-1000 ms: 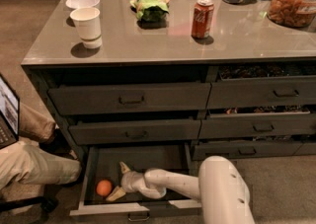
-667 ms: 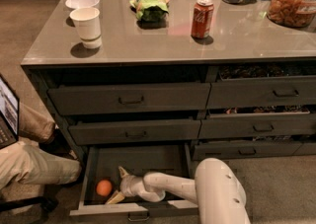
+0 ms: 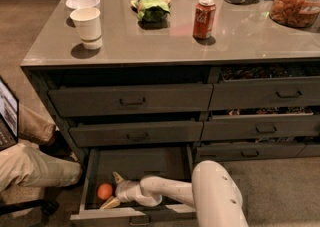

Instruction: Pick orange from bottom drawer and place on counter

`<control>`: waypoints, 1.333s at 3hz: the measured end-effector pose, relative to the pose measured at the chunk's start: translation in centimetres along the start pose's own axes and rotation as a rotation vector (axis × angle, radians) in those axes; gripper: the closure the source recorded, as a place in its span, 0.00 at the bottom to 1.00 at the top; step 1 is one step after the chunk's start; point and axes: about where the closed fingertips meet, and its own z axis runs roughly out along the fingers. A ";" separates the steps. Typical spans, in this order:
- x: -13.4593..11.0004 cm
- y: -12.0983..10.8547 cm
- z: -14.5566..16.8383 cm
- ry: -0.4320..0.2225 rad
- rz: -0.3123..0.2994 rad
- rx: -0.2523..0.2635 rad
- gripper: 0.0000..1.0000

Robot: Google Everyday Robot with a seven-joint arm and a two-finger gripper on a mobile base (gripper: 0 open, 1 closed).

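Observation:
The orange (image 3: 105, 191) lies in the front left of the open bottom drawer (image 3: 91, 170). My gripper (image 3: 114, 190) is inside the drawer just right of the orange, its two pale fingers spread open with the fruit at their tips, not clasped. My white arm (image 3: 165, 191) reaches in from the lower right. The counter (image 3: 165, 38) spans the top of the view above the drawer fronts.
On the counter stand a white paper cup (image 3: 88, 27), a white bowl (image 3: 82, 2), a green snack bag (image 3: 152, 7), a red soda can (image 3: 204, 18) and a jar of snacks (image 3: 295, 1). A seated person's legs (image 3: 30, 163) are left of the drawer.
My gripper and arm have shifted slightly left, closer to the orange. The orange has not moved.

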 end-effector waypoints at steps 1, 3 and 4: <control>-0.8 0.9 1.0 -0.012 -0.007 -0.026 0.00; -1.8 1.3 3.4 -0.012 -0.012 -0.065 0.42; -1.9 1.3 3.5 -0.012 -0.013 -0.066 0.65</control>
